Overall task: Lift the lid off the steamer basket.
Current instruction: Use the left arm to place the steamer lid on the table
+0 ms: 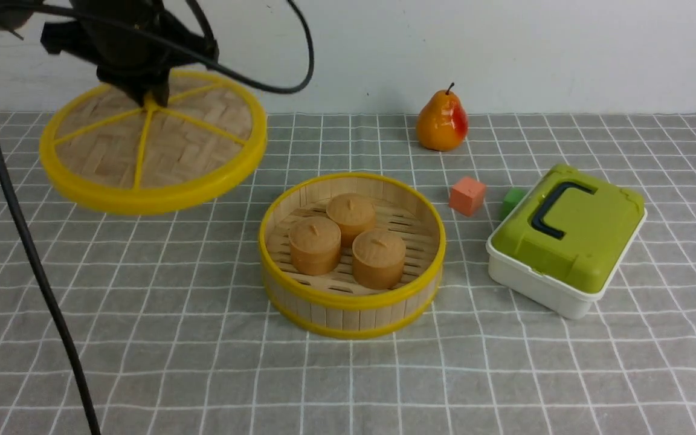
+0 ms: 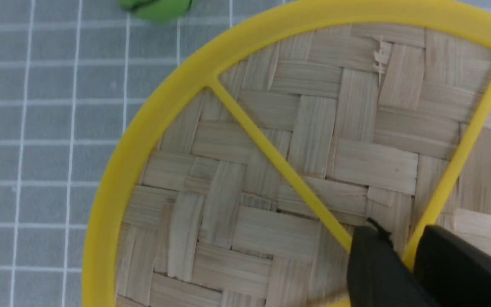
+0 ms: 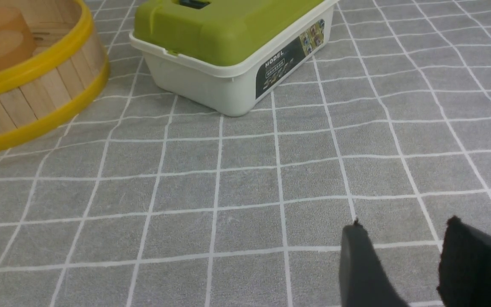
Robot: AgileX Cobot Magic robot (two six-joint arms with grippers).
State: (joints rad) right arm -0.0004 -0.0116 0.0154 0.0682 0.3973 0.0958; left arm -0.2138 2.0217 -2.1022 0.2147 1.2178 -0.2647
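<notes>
Front view: left gripper (image 1: 150, 98) pinches the lid (image 1: 161, 154) at its centre, probably so the flat woven-bamboo disc with yellow plastic rim and spokes hangs balanced, slightly tilted, off the cloth (image 1: 142, 338). Below and right of that tool the steamer basket (image 1: 354, 305) sits open, slatted wall, round buns (image 1: 378, 260) exposed. Jaws of the right gripper (image 3: 403, 264) stand apart, empty.
</notes>
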